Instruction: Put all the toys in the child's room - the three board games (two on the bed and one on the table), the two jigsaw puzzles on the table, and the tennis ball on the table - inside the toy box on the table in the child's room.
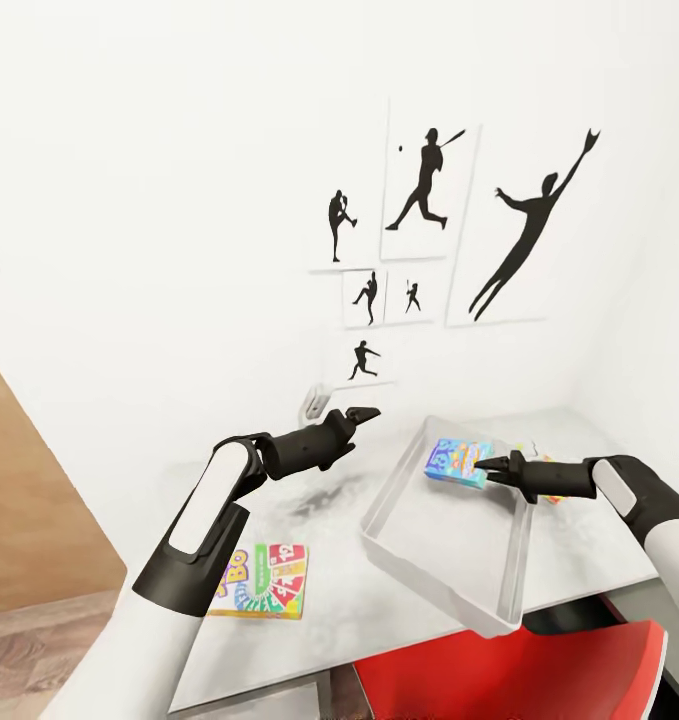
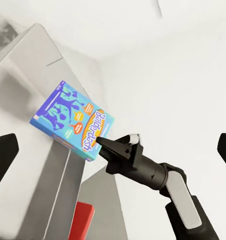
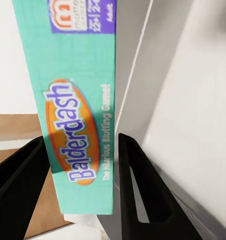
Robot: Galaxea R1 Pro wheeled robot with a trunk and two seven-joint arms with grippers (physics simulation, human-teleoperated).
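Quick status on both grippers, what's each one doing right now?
Left gripper: empty, open.
Right gripper: fingers shut on the blue board game, held over the toy box.

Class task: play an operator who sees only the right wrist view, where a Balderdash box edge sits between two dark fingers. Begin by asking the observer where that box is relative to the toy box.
Observer: In the head view, the Balderdash box is held above the open toy box, near its far end.
Operator: Is my gripper closed on it?
Observer: Yes. The right gripper pinches the box's edge, seen from the left wrist camera.
Operator: Where is the other arm?
Observer: The left gripper is left of the bin, holding nothing.
Operator: Any toys outside the bin?
Observer: One colourful game box lies on the table near the front edge, left of the bin.
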